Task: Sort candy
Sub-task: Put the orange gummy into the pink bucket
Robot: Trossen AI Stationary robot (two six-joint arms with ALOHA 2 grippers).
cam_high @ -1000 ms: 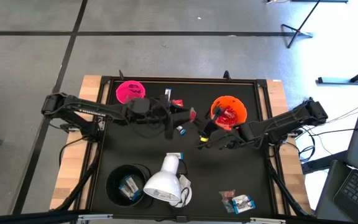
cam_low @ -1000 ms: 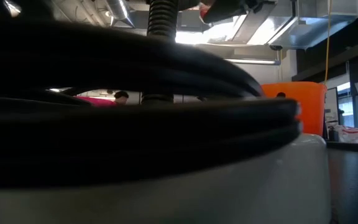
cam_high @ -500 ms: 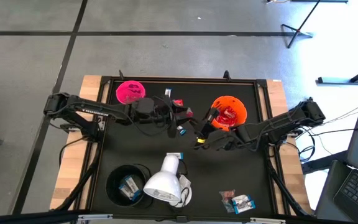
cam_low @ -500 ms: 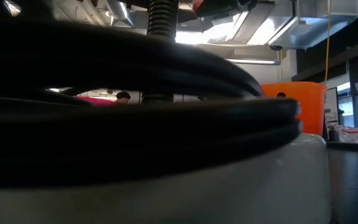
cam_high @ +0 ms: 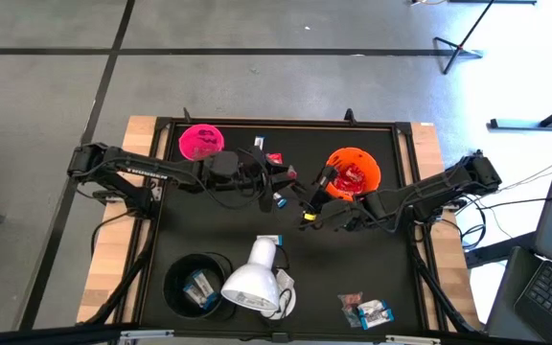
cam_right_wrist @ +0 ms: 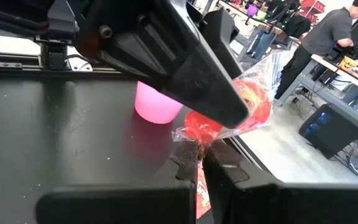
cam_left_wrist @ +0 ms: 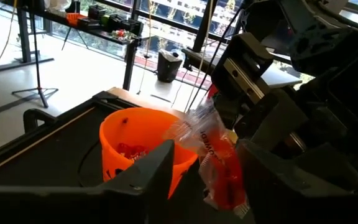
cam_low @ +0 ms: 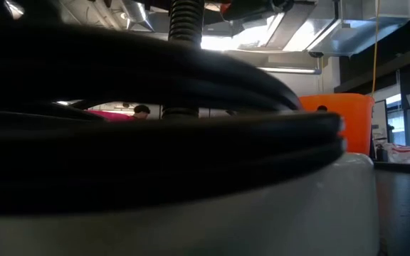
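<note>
A red crinkly candy packet (cam_left_wrist: 221,167) hangs in the air over the table's middle, between my two grippers. My right gripper (cam_right_wrist: 201,163) comes from the right and is shut on it. My left gripper (cam_left_wrist: 211,182) comes from the left, open, with one finger (cam_left_wrist: 157,171) on each side of the packet. In the high view the two grippers (cam_high: 293,178) (cam_high: 305,195) meet beside the orange cup (cam_high: 353,174), which holds red candy. More candy lies near the far edge (cam_high: 269,158) and at the front right (cam_high: 367,310). My right gripper pinches the packet's twisted clear end (cam_right_wrist: 197,146) between its two fingers, reaching in roughly level from the table's right. The packet is lifted clear of the table, and its red body (cam_right_wrist: 244,106) sticks out beyond the fingertips. My left gripper: whether its fingers touch the packet I cannot tell.
A pink cup (cam_high: 200,141) stands at the far left. A black cup (cam_high: 197,283) with white-and-blue candy stands at the near left, and a white lamp head (cam_high: 254,280) lies next to it. The low view is almost wholly blocked by a dark rim (cam_low: 155,107).
</note>
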